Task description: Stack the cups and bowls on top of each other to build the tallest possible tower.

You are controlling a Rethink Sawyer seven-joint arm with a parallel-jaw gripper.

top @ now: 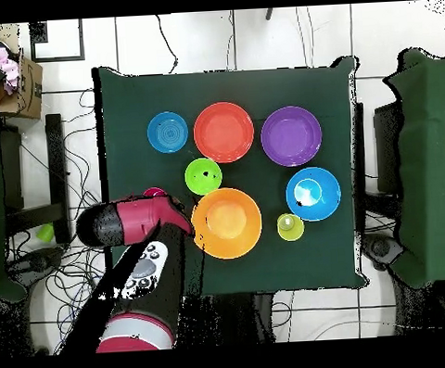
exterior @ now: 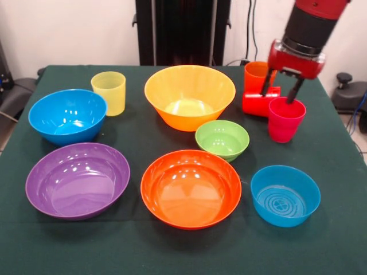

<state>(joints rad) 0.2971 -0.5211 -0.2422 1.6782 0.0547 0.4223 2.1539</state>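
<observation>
Gripper (exterior: 282, 91) hanging just above magenta-pink cup (exterior: 285, 119), fingers spread, gripping nothing. Pink cup standing upright beside red cup (exterior: 259, 103) (lying on its side), orange cup (exterior: 255, 74) behind. Yellow cup (exterior: 109, 92), six bowls sitting separate on green table (exterior: 344, 189), nothing stacked.

Lab: loose cables (top: 45, 275), cloth-covered table (top: 341, 250)
</observation>
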